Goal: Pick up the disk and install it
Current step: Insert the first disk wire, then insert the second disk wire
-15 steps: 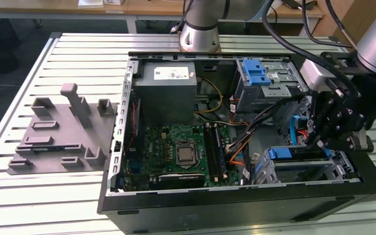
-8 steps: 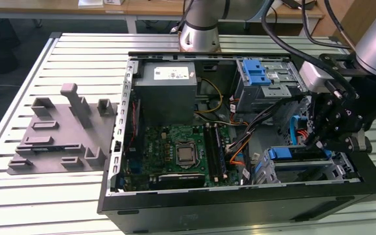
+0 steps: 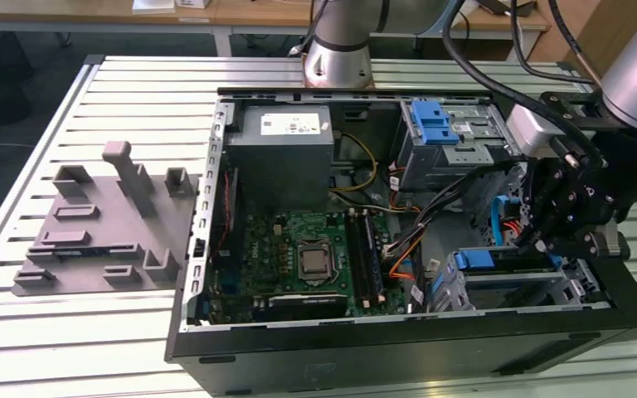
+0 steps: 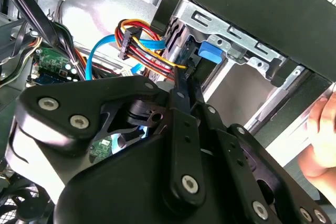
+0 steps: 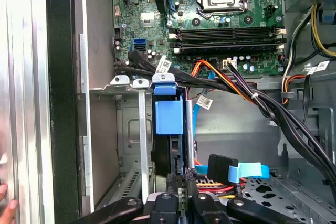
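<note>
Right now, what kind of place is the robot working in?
Probably a robotics lab or a computer-repair workbench. An open computer case lies on a ribbed metal table, with its green motherboard showing. The robot's hand reaches inside the case, and a grey parts holder sits beside it.

The room was brightly and evenly lit from above, and the ribbed table (image 3: 109,332) threw back a pale sheen. Inside the open computer case (image 3: 407,348) the light fell off, with soft shadow under the cables. In the first wrist view the motherboard (image 5: 210,19) was crisp, while the table edge at the side glared white. In the second wrist view the gripper (image 4: 178,129) loomed dark but sharp, its screws in focus.
</note>
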